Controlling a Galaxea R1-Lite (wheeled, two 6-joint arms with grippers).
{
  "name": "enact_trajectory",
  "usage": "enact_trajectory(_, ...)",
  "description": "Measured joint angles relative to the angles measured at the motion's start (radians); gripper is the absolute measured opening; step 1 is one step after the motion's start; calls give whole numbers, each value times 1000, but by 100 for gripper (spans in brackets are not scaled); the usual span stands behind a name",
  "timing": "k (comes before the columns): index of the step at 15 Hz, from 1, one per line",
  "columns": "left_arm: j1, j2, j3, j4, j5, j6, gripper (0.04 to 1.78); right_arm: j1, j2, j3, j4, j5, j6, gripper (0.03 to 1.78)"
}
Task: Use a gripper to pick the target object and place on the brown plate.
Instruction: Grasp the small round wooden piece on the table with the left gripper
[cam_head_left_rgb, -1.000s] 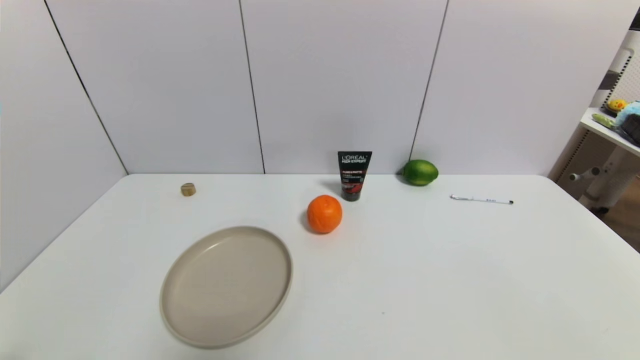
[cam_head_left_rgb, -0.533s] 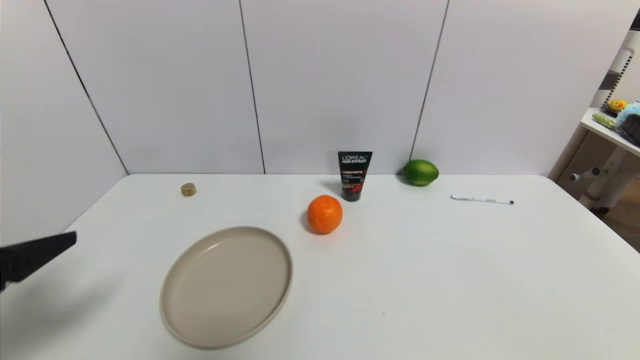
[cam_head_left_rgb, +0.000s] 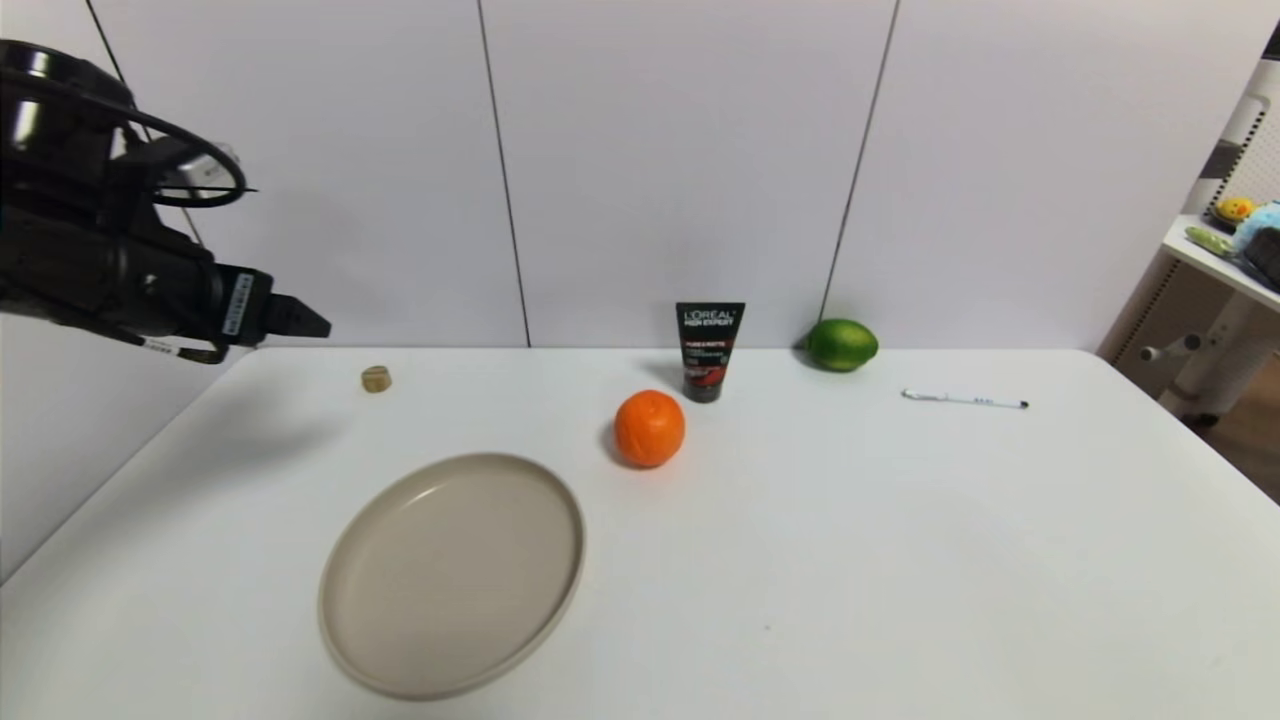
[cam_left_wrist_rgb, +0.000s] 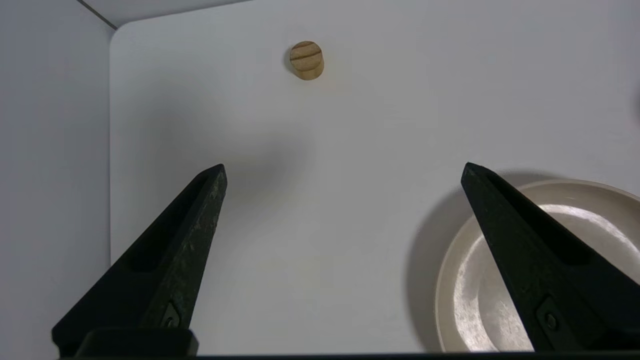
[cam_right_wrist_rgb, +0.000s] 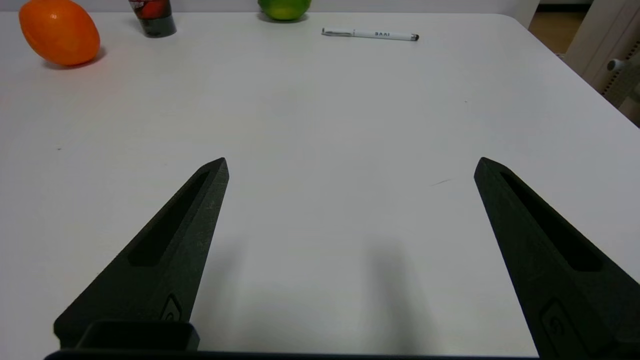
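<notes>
The target object, a tiny tan wooden knob (cam_head_left_rgb: 377, 379), sits near the table's far left corner; it also shows in the left wrist view (cam_left_wrist_rgb: 306, 60). The brown plate (cam_head_left_rgb: 452, 572) lies on the near left of the table, and its rim shows in the left wrist view (cam_left_wrist_rgb: 450, 260). My left gripper (cam_head_left_rgb: 305, 326) hangs high above the table's left edge, left of the knob, open and empty; in its own view (cam_left_wrist_rgb: 344, 172) the knob lies ahead of the jaws. My right gripper (cam_right_wrist_rgb: 351, 167) is open and empty, low over the near right table, out of the head view.
An orange (cam_head_left_rgb: 649, 428), a black tube (cam_head_left_rgb: 708, 351), a green lime (cam_head_left_rgb: 841, 344) and a white pen (cam_head_left_rgb: 963, 400) stand along the back half of the table. White wall panels rise behind. A shelf with toys (cam_head_left_rgb: 1240, 235) is at the far right.
My left arm has risen from the low left edge of the head view and moved forward toward the far left corner, its gripper now high above the table, left of the knob.
</notes>
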Motion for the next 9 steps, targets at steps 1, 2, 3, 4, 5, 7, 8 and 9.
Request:
enact_trajectory(1, 4, 60, -53, 27, 0, 6, 169, 0, 0, 0, 0, 0, 0, 170)
enact_trajectory(2, 6, 115, -103, 50, 0, 15, 169, 0, 0, 0, 0, -1, 0, 170)
enact_trajectory(3, 8, 170, -153, 64, -1, 30, 169, 0, 0, 0, 0, 0, 0, 170)
enact_trajectory(4, 10, 217, -196, 72, -1, 41, 169, 0, 0, 0, 0, -1, 0, 170)
enact_trajectory(5, 13, 266, -236, 76, -1, 48, 169, 0, 0, 0, 0, -1, 0, 170)
enact_trajectory(7, 19, 342, -280, 78, -1, 50, 169, 0, 0, 0, 0, -1, 0, 170)
enact_trajectory(8, 22, 374, -290, 77, -2, 50, 169, 0, 0, 0, 0, -1, 0, 170)
enact_trajectory(9, 24, 402, -296, 77, -2, 49, 169, 0, 0, 0, 0, 0, 0, 170)
